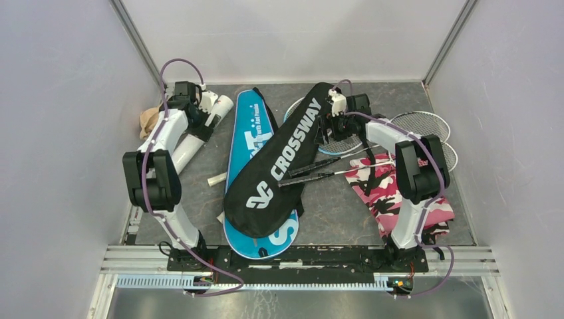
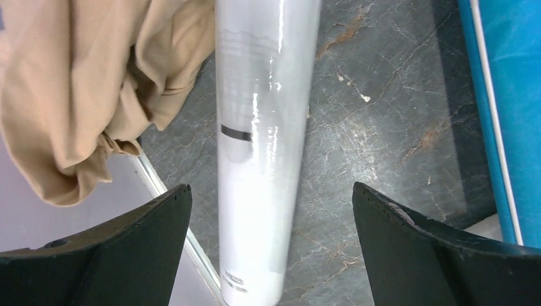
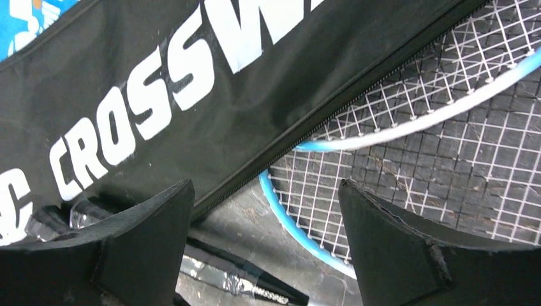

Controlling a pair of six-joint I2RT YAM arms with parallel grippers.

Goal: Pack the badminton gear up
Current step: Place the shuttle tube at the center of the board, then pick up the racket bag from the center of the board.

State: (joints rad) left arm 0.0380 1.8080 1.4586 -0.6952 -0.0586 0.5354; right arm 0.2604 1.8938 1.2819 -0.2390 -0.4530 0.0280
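Grey marbled tabletop (image 2: 383, 127): glossy white tube (image 2: 258, 127), one dark band, lies between my left gripper (image 2: 271, 187)'s wide-spread, empty fingers, touching neither.

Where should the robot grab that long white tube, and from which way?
Around its middle, from straight above, with a finger on each long side. The white tube lies flat on the table and is round and narrow, so it fits inside the open left pincer, which straddles it. Mind the tan cloth close beside it.
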